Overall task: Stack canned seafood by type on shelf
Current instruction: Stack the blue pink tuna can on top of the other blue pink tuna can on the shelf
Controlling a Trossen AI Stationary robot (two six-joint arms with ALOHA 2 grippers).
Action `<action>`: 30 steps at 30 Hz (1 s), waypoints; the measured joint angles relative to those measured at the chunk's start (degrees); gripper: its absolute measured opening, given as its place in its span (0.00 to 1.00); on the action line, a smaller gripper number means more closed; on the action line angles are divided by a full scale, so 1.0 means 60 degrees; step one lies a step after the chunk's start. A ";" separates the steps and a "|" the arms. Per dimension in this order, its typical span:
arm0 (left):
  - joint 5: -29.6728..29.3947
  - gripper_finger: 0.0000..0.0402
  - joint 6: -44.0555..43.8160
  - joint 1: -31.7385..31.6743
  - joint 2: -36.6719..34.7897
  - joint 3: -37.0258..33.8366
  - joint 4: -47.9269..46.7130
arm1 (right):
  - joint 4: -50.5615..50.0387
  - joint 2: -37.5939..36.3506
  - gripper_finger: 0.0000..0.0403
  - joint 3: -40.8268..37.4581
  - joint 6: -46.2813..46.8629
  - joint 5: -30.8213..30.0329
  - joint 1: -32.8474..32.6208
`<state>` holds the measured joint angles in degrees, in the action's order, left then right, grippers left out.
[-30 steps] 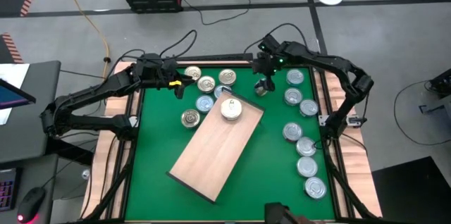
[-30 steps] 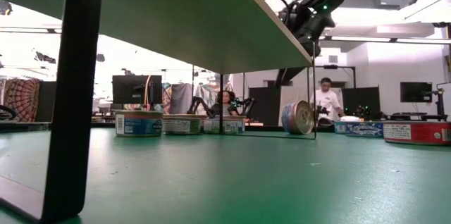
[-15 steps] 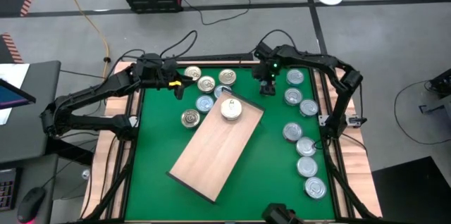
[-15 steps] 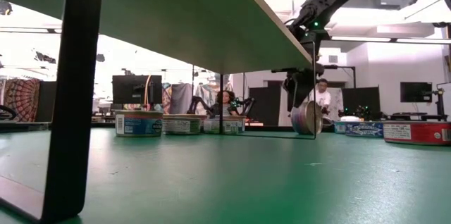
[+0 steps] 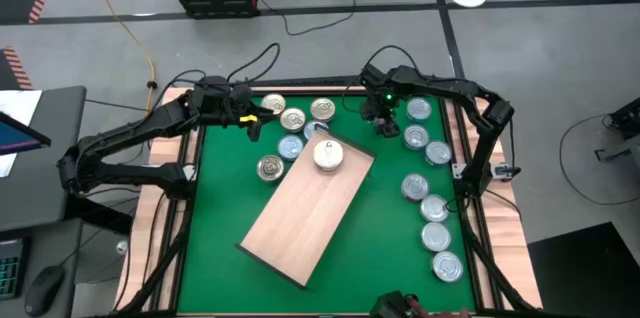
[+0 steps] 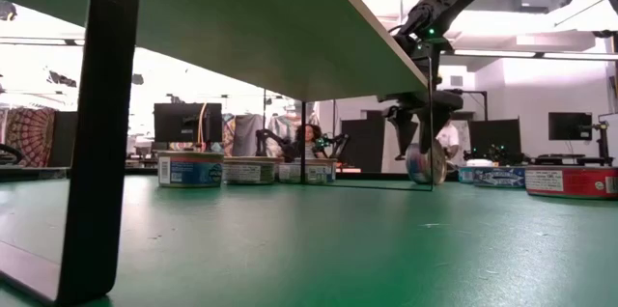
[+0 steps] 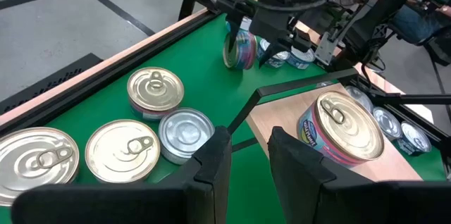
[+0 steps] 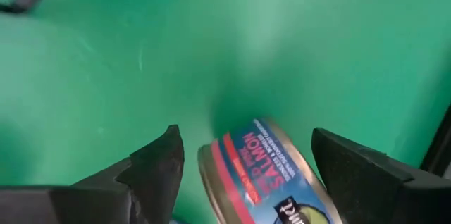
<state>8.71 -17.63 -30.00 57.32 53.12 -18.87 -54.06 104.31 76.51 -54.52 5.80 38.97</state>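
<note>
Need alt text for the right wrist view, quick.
The right end effector hangs open over the green table, its fingers on either side of a salmon tin standing on edge.

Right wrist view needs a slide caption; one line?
Right gripper open astride a salmon tin standing on edge on the green table.
</note>
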 joint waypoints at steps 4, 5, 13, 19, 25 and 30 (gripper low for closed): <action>0.0000 0.23 0.0006 0.0003 0.0000 0.0000 -0.0004 | -0.0167 0.0000 0.82 0.0000 -0.0285 -0.0781 -0.0053; 0.0000 0.23 0.0016 0.0002 0.0000 0.0000 -0.0004 | -0.0194 0.0000 0.82 0.0000 -0.0481 -0.1019 -0.0041; 0.0006 0.23 0.0147 0.0000 0.0000 0.0000 -0.0039 | -0.0494 0.0000 0.82 0.0000 -0.1633 -0.2053 0.0102; 0.0055 0.23 0.0153 0.0000 0.0000 0.0000 -0.0160 | -0.0555 -0.0011 0.82 0.0000 -0.1559 -0.2795 0.0062; 0.0076 0.23 0.0153 0.0000 0.0000 0.0000 -0.0471 | -0.1498 -0.0015 0.81 0.0007 -0.0124 -0.2888 0.0158; 0.0063 0.23 0.0213 0.0000 0.0000 0.0000 -0.0466 | -0.1870 -0.0164 0.79 0.0000 0.0384 -0.2952 0.0096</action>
<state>9.09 -16.35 -30.00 57.32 53.12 -21.67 -65.27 103.33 76.51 -52.22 -11.92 39.55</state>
